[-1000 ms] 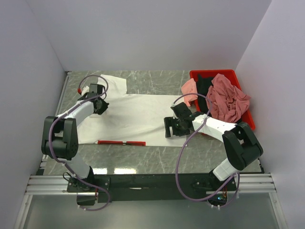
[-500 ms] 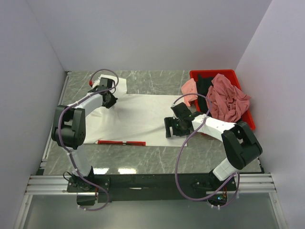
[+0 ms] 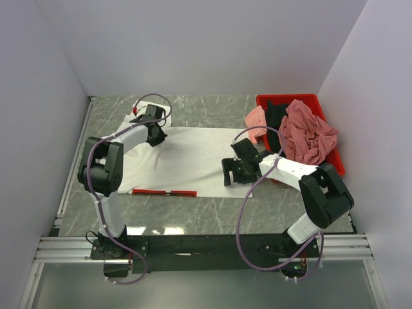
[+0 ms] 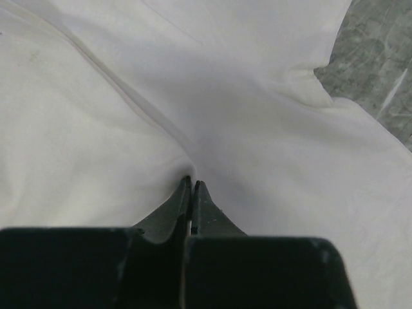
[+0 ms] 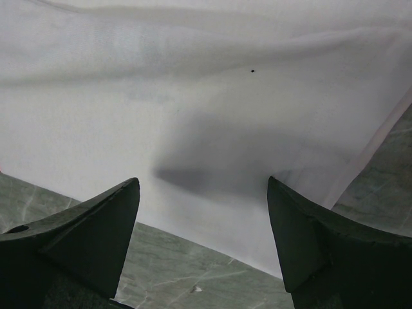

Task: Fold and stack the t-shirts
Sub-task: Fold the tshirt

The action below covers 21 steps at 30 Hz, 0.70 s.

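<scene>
We see the left gripper (image 4: 192,187) at the bottom centre, its two dark fingers pressed together with a pinch of the white t-shirt (image 4: 244,96) caught at their tips. A long crease runs from the jaws toward the upper left. Beyond the jaws to the upper right, the cloth's edge meets the grey marbled table (image 4: 380,58).

White tee (image 3: 193,161) spread; apparently 3 tees (image 3: 308,132) heaped.

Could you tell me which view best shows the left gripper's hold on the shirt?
Left wrist: the left gripper is shut on a pinched fold of the shirt. Top shows it small, at the shirt's far-left part; right wrist misses it.
</scene>
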### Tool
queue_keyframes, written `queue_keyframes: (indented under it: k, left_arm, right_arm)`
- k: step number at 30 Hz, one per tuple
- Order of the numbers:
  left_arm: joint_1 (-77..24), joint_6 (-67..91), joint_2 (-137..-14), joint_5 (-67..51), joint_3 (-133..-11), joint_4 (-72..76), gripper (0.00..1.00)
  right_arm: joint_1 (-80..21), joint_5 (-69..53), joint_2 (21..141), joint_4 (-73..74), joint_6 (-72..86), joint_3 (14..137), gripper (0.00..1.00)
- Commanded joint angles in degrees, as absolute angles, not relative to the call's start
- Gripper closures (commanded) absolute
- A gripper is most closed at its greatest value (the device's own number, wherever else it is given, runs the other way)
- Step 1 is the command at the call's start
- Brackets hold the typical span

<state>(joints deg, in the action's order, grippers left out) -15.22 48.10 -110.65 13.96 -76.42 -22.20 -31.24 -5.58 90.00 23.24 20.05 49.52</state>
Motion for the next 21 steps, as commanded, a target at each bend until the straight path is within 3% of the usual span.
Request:
queue_keyframes:
  k: [1, 5, 8, 9, 12, 18, 21]
  left_arm:
    - [-15.56, 47.11, -110.74, 16.69, -79.19, -21.71, 0.99]
    - [-15.56, 48.34, -111.18, 20.65, -80.77, -23.37, 0.98]
    - [-15.56, 47.82, -112.06, 21.45, -83.05, -24.87, 0.66]
    - [-15.56, 47.55, -112.06, 21.27, -83.49, -24.96, 0.49]
    - [-15.56, 46.32, -110.75, 20.30, -83.24, -24.00, 0.26]
    - [-14.68, 45.53, -105.30, 24.61, -80.69, -23.73, 0.06]
    - [-11.61, 44.91, -103.63, 22.95, -79.28, -23.03, 0.02]
  right_arm:
    - [-31.03, -5.01, 90.88, 23.12, 19.51, 50.80, 0.14]
    - [-31.11, -4.92, 90.44, 23.12, 19.60, 50.71, 0.14]
    - [-31.03, -5.01, 90.35, 23.20, 19.51, 50.71, 0.14]
    - [-31.20, -4.92, 90.44, 23.20, 19.51, 50.71, 0.14]
    - [-31.11, -4.83, 90.61, 23.20, 19.69, 50.71, 0.14]
    - [-31.11, -5.10, 89.74, 22.68, 19.51, 50.36, 0.14]
    - [-31.11, -5.10, 89.65, 22.85, 19.42, 50.45, 0.13]
